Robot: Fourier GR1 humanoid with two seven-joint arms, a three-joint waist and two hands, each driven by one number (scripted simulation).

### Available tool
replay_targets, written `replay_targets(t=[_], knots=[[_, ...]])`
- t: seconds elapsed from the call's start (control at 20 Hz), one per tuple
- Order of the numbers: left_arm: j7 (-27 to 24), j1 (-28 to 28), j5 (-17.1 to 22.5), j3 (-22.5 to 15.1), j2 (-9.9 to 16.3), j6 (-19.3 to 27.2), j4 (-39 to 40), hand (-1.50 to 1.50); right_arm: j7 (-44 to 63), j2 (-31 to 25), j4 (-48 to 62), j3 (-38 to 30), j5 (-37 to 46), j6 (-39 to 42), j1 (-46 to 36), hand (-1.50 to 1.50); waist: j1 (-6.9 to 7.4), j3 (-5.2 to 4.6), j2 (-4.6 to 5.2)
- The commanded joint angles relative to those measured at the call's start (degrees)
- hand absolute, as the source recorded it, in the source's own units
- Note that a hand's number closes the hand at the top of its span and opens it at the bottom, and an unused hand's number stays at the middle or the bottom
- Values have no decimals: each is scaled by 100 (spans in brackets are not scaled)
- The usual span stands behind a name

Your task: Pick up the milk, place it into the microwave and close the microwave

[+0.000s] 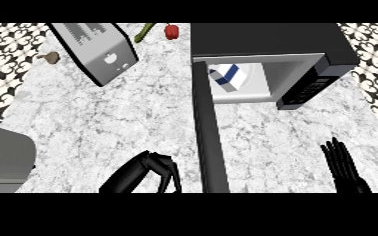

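On speckled grey counter (111,120): milk (227,76) already inside microwave (295,55), well beyond curled, empty left hand (151,167) beside open door (210,135), likely light and stiff, door's free edge best pushed; right hand (341,162) straight-fingered, resting.

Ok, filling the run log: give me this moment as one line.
milk: inside microwave | door: open | left robot hand: beside door, curled, empty | right robot hand: open, resting

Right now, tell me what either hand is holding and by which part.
Nothing is held. The milk sits inside the microwave. The left hand hangs curled beside the open door; the right hand rests open.
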Motion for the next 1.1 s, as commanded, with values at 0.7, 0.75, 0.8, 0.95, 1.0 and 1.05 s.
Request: replay_targets(t=[0.7, 0.75, 0.8, 0.95, 1.0, 1.05], knots=[[-313, -1779, 730, -2901, -30, 2535, 2411, 150, 27, -992, -2350, -367, -1637, 1680, 2058, -150, -20, 7, 44], [-145, -1892, 890, -3091, -30, 2720, 2332, 150, -49, -848, -2563, -237, -1662, 1641, 2037, -150, -54, 7, 40], [-313, -1712, 939, -3539, -30, 3205, 2396, 150, 24, -928, -2536, -211, -1690, 1688, 2021, -150, -48, 7, 43], [-152, -2132, 1341, -3930, -29, 3676, 2573, 150, 405, -966, -3090, -36, -1991, 1687, 2027, -150, -155, 0, 60], [-99, -2199, 1396, -4055, -29, 3855, 2491, 150, 600, -1229, -3293, -181, -2286, 1845, 2120, -150, -167, -3, 54], [7, -2439, 1585, -4116, -29, 4057, 2458, 150, 648, -1205, -3483, -81, -2180, 1748, 2153, -150, -233, -5, 60]])
